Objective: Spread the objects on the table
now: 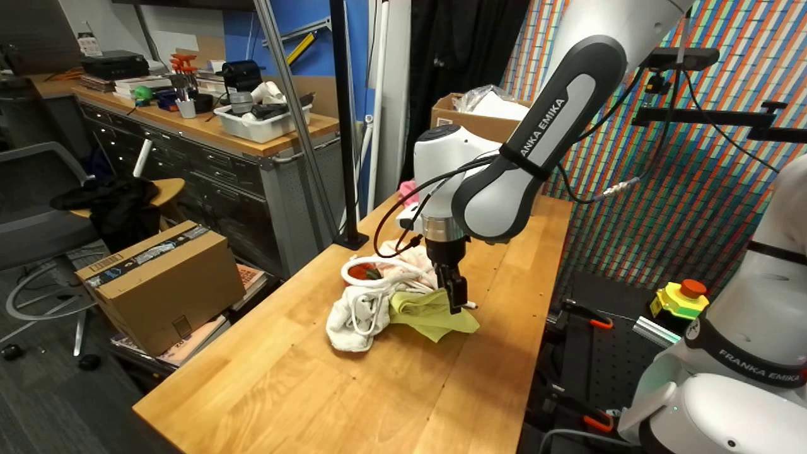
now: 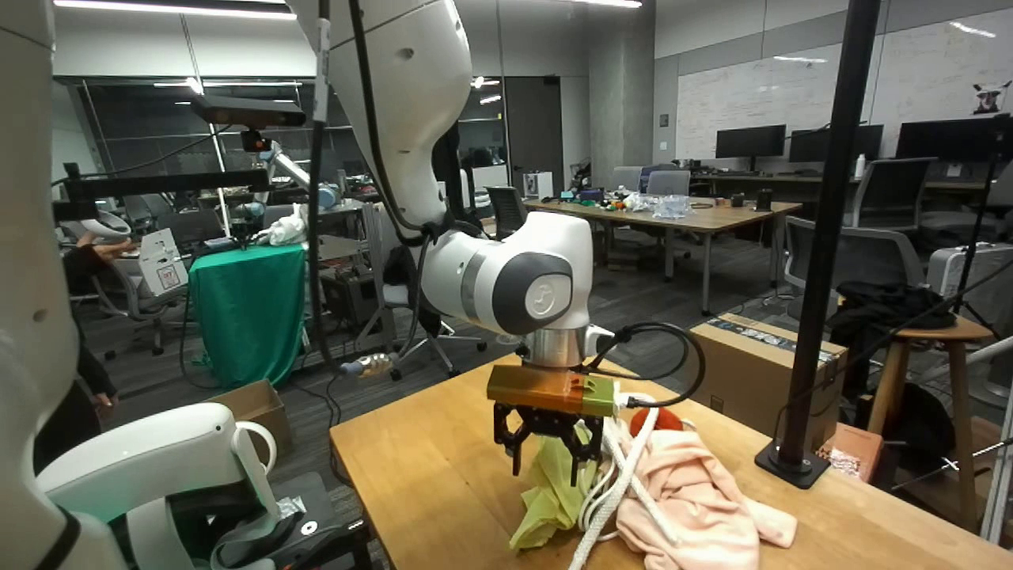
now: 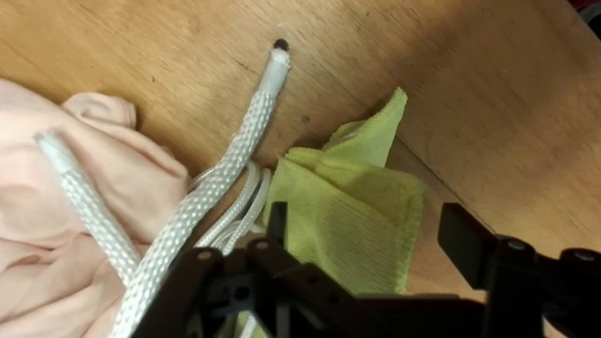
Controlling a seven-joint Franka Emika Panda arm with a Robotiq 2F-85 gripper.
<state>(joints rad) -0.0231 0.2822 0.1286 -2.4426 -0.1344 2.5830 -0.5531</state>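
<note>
got fingers (image 3: 462,246) spread over yellow-green cloth (image 3: 347,220). in wrist view, see braided white rope (image 3: 202,199) at cloth's 9 o'clock.

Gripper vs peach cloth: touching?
Apart. An exterior view shows the gripper off to one side of the peach cloth, clear of its edge, with white rope showing in the gap between them.

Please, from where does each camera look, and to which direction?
In an exterior view: raised, facing down along the table; arm and gripper show.
In an exterior view: raised, facing over the table toward monitors; arm and gripper show.
Wrist view: on the arm, facing down at yellow cloth; fingers show.
Both exterior views share the black pole.
</note>
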